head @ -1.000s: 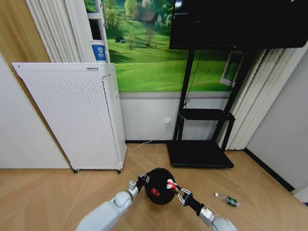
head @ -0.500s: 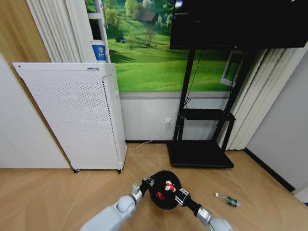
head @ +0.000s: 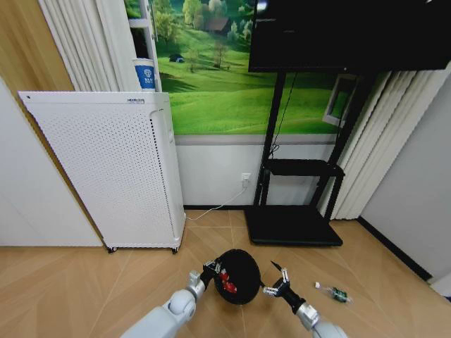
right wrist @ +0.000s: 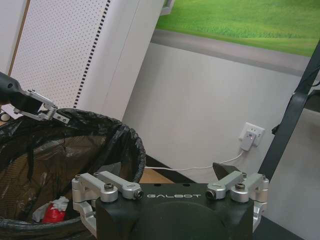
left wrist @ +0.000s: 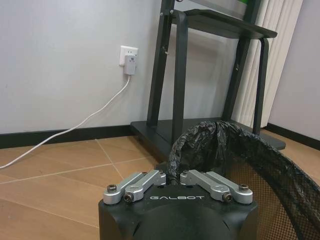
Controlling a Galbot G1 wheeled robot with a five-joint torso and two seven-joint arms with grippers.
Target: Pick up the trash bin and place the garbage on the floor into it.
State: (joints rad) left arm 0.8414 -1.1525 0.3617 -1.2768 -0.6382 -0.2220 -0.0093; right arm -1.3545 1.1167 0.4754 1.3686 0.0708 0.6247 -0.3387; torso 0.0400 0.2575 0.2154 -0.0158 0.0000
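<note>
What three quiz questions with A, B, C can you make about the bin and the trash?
1. What colour is the trash bin? A black, B white, C blue.
2. Where is the green-and-white piece? A in the bin, B on the floor, C on a shelf.
3. How is the right tool? A open and empty, B shut on a bottle, C gripping the bin.
Answers: A, its mesh and liner are black; B, it lies on the wood beside the bin; A, its jaws stand wide apart with nothing between.

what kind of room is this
Probably an office or showroom-type indoor room: a large screen on a black stand, a white perforated appliance on wheels, a landscape mural, and wood-look flooring.
</note>
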